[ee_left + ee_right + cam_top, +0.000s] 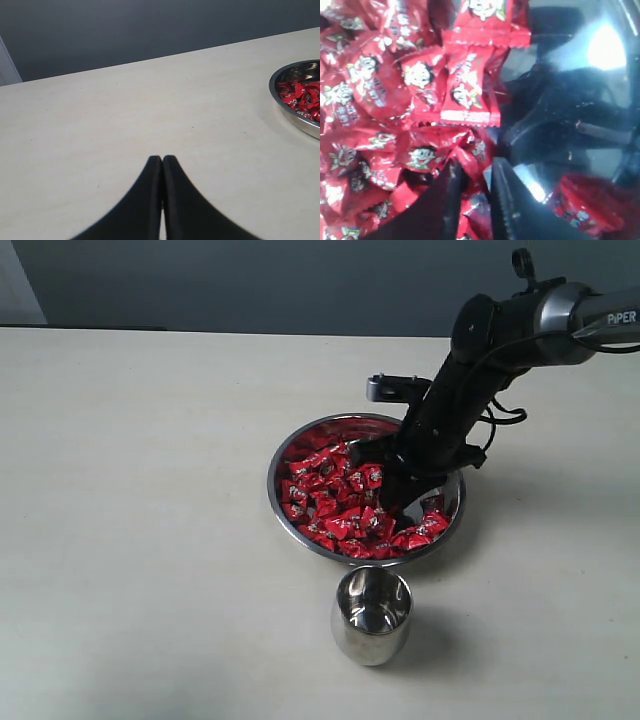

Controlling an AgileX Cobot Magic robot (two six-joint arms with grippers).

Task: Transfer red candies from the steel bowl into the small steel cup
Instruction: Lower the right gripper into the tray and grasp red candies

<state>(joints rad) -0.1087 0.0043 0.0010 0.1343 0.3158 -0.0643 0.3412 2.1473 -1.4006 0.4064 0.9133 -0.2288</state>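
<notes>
Rounded, shiny small steel cup [371, 615] on pale counter [140, 540]; beyond it, shallow steel bowl [271, 485] of crinkly red candies [325, 495]; right gripper [476, 169] pinches one, left gripper [162, 160] clenched empty.

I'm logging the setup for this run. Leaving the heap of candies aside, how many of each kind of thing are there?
steel bowl: 1
small steel cup: 1
claws: 2, the left claw over bare table and the right claw down in the bowl
Total: 4
The red candies in the bowl are too many to count.
</notes>
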